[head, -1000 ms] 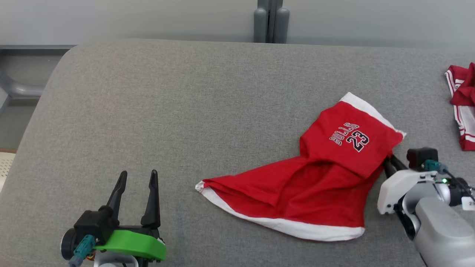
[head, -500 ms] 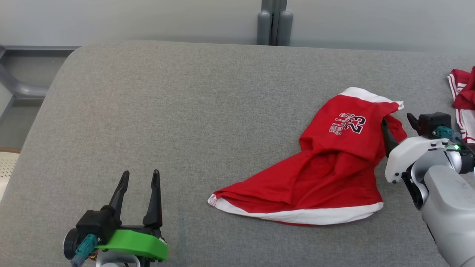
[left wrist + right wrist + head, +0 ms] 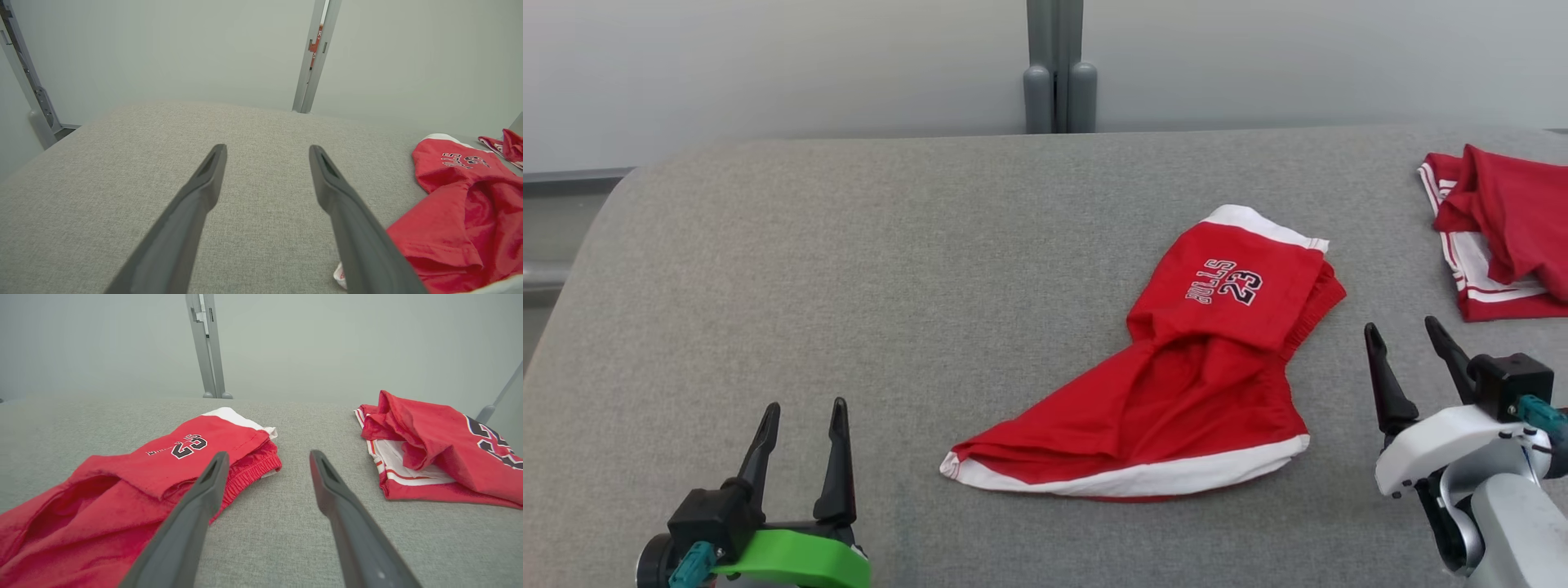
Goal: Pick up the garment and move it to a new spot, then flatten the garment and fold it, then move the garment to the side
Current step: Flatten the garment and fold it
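Grey padded surface, right pincer spread wide, empty, near garment

Dark tapered jaws, green left bracket (white right bracket).

The red garment with white trim lies crumpled on the grey surface, "23" print facing up.

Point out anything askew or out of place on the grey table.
The red shorts with white trim lie rumpled, not flat: the part printed 23 is folded over the rest. A second red and white garment sits bunched at the far right of the grey fabric-covered table.
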You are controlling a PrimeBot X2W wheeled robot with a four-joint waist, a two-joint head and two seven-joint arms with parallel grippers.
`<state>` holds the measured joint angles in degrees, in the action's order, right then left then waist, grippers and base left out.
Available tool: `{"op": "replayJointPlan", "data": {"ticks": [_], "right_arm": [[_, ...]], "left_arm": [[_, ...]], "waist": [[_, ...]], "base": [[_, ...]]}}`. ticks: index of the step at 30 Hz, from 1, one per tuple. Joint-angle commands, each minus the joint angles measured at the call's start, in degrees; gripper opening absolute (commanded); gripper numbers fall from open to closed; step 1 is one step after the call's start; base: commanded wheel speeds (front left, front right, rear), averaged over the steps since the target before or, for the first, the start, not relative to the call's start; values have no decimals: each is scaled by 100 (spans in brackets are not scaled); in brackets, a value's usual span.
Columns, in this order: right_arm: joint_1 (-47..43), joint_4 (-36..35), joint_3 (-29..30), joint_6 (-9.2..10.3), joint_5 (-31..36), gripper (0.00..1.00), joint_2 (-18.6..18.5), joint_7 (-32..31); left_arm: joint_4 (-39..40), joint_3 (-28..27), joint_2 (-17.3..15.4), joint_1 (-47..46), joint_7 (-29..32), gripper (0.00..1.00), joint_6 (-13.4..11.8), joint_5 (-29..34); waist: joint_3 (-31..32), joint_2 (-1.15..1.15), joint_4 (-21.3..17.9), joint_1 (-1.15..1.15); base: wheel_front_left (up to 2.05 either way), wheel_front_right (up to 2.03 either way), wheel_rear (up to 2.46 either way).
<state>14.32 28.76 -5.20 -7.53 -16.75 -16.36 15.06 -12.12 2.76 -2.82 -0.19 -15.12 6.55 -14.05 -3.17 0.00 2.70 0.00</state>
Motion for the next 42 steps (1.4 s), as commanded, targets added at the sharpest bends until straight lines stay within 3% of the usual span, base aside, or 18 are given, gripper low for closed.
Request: {"op": "replayJointPlan", "data": {"ticks": [1,9,16,28,42], "right_arm": [[-291,-415,42,11,31,100,61,12],[-1061,-1611,106,11,32,100,370,13],[-1608,-2163,111,10,122,100,615,14],[-1987,-2365,51,10,261,100,850,14],[-1986,-2274,-1,10,300,100,856,13]], "left_arm": [[15,-46,-14,83,1,100,21,49],[27,-193,-15,186,1,100,46,46],[-26,-290,-15,224,1,100,53,116],[-120,-474,-16,267,1,100,-11,220],[-186,-508,-16,302,1,100,28,208]], "waist": [[136,0,-205,0],[240,0,-399,0],[310,0,-501,0],[387,0,-522,0],[390,0,-455,0]], "base": [[0,0,0],[0,0,0],[0,0,0],[0,0,0],[0,0,0]]}}
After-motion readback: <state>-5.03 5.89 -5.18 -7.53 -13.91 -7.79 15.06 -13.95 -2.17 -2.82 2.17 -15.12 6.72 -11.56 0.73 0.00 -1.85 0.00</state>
